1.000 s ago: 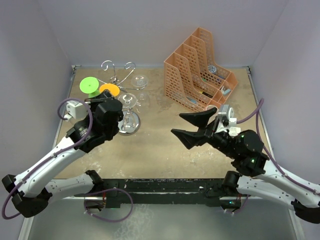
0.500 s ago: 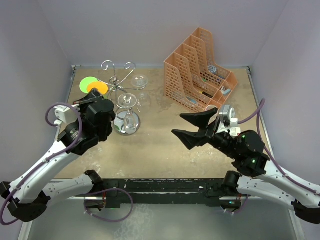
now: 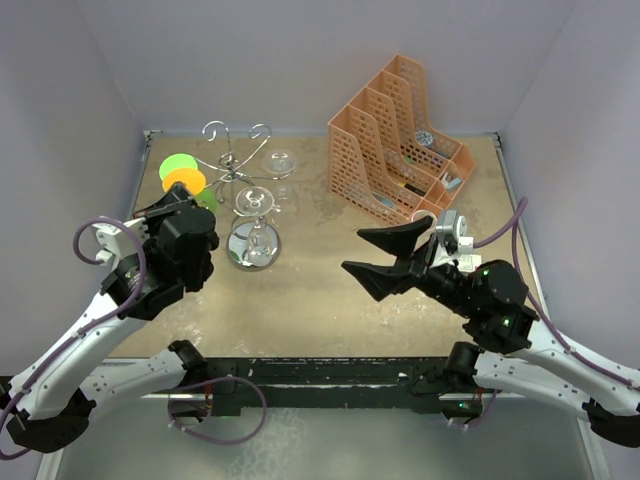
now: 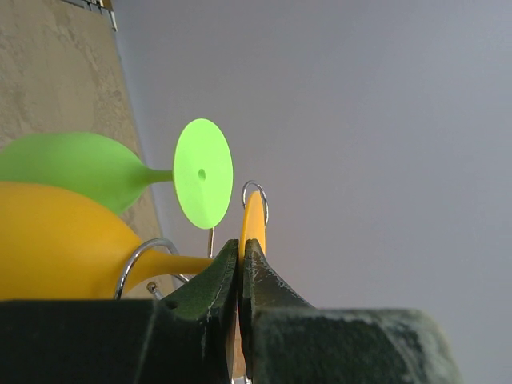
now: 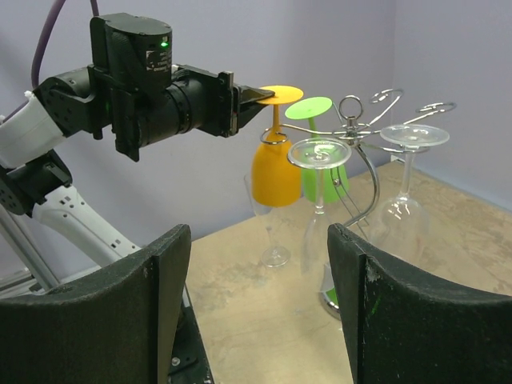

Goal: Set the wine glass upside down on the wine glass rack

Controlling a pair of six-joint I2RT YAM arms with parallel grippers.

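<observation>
- Nearest the arm bases, the right gripper [image 3: 353, 249] hovers over the worktop [image 3: 320, 300], jaws wide apart and empty, probably parked out of the way.
- Farther left, the left gripper [image 4: 242, 248] has its jaws clamped on the foot rim of the orange wine glass [image 5: 276, 172], holding it bowl-down.
- Its stem sits inside a curled hook of the wine glass rack [image 5: 364, 172], so letting go looks next.
- Farthest back stands the orange mesh file organiser [image 3: 390, 140].

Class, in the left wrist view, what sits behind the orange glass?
The green glass, upside down, foot and stem showing. The orange glass covers part of its bowl; its support is hidden.
</observation>
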